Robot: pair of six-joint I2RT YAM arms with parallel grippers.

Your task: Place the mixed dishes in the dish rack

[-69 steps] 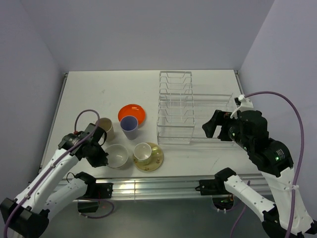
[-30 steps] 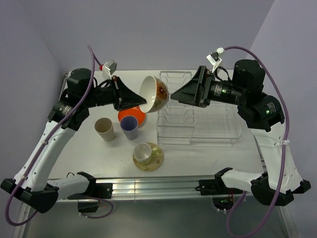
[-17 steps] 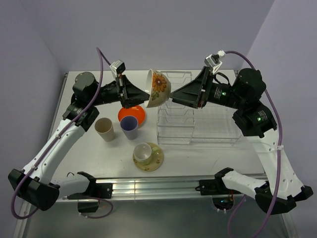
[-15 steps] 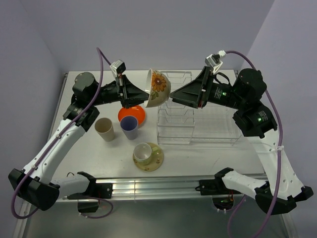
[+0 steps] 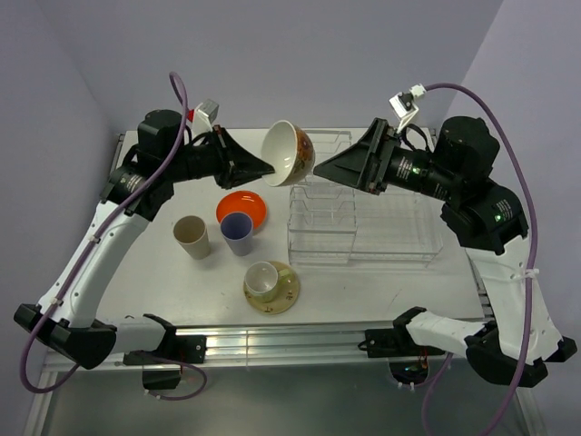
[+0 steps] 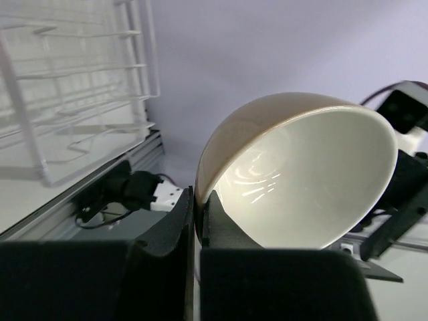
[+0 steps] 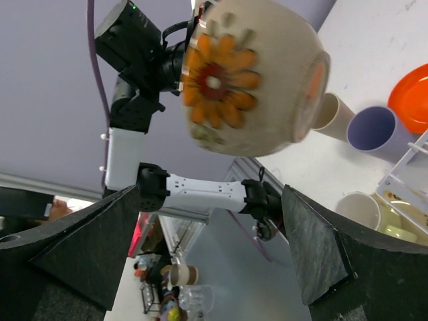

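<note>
My left gripper [image 5: 269,169] is shut on the rim of the off-white bowl [image 5: 289,153], held high above the table near the dish rack's [image 5: 354,211] plate slots. In the left wrist view the bowl [image 6: 301,180] has its rim pinched between the fingers [image 6: 175,221]. My right gripper [image 5: 320,172] is open, its fingers wide, facing the bowl from the right. The right wrist view shows the bowl's flower-painted underside [image 7: 251,77]. On the table stand the orange plate [image 5: 241,207], lavender cup [image 5: 237,232], tan cup [image 5: 192,237], and the yellow-green cup [image 5: 262,279] on the cream-yellow saucer [image 5: 283,292].
The table's [image 5: 182,173] rail edge runs along the front [image 5: 272,343]. The rack's lower basket section [image 5: 395,227] lies under my right arm. Purple cables loop above both arms.
The left gripper has turned the bowl, so its white inside now faces the top camera instead of the flower side. The right gripper has drawn back slightly to the right.
</note>
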